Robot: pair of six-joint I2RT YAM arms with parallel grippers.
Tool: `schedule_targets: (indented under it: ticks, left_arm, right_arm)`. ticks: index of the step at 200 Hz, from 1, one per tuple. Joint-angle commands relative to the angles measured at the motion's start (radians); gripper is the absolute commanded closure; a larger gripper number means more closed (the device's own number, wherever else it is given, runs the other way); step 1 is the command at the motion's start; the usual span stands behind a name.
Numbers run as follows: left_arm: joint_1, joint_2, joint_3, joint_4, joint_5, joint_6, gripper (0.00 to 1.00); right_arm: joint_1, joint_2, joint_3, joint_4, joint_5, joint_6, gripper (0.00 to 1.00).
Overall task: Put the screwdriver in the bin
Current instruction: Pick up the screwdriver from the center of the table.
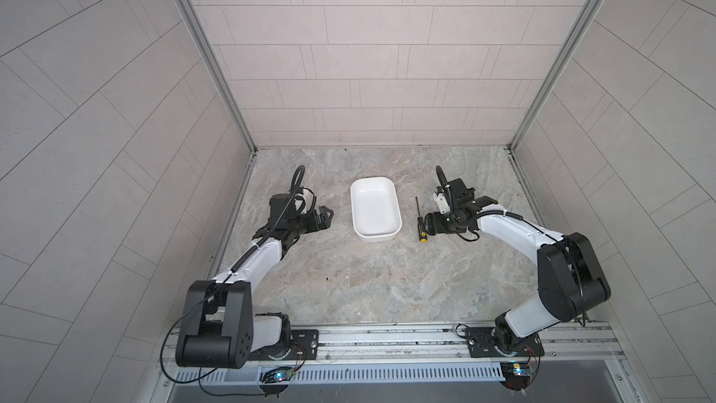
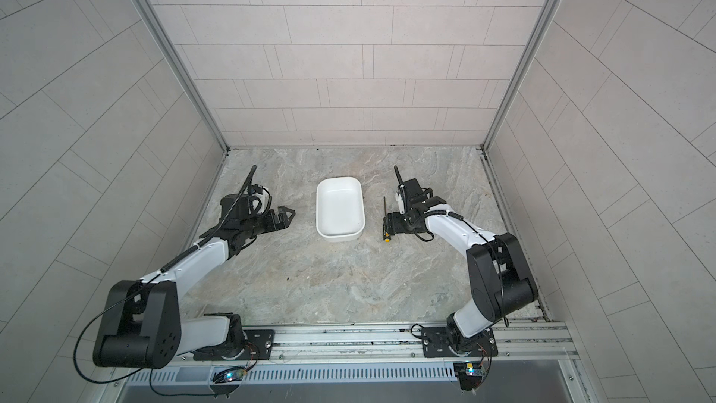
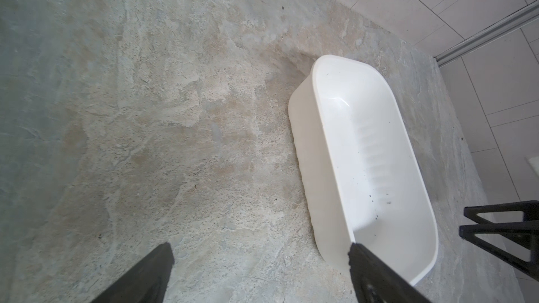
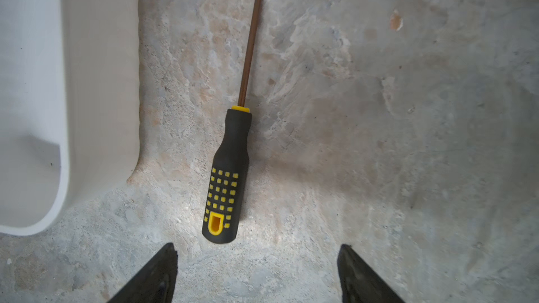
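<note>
1. Right wrist view showed us the screwdriver (image 4: 241, 109) lying flat on the stone-patterned tabletop (image 4: 379, 112). It lay just beside the white bin (image 4: 99, 83), outside the bin's wall and not touching it.
2. We judged the tool light and rigid. The thin metal shaft (image 4: 251, 36) looked slick and too slim to pinch safely. The thicker black handle (image 4: 229, 176), with its yellow dots, promised better friction.
3. We would have taken hold across the dotted part of the handle, where most of the weight probably sat, so the tool would not tip in the grip.
4. Its long axis ran roughly parallel to the bin's long side. In both top views the tip pointed toward the tiled back wall (image 1: 368, 71) and the yellow-capped butt toward the arms' bases.
5. The right gripper (image 4: 258, 247) had its jaws apart and empty. The handle's butt lay just ahead of the opening, nearer one finger than the other, and we saw no contact.
6. The left gripper (image 3: 259, 246) sat on the bin's far side, well apart from the screwdriver. Its jaws were likewise spread and held nothing.
</note>
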Motion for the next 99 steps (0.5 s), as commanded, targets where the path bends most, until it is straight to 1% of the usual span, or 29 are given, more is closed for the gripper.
schedule_targets:
  ticks: [1, 46, 99]
  left_arm:
    - [-0.013, 0.000, 0.023, 0.013, 0.037, -0.012, 0.00]
    - [-0.025, -0.007, 0.026, 0.004, 0.041, -0.005, 0.00]
    - [-0.033, -0.015, 0.028, 0.001, 0.043, -0.003, 0.00]
  right_arm:
    - [0.024, 0.041, 0.029, 0.015, 0.023, 0.045, 0.23]
    - [0.061, 0.126, 0.102, 0.005, 0.037, 0.067, 0.39]
    - [0.096, 0.225, 0.170, -0.026, 0.094, 0.089, 0.42]
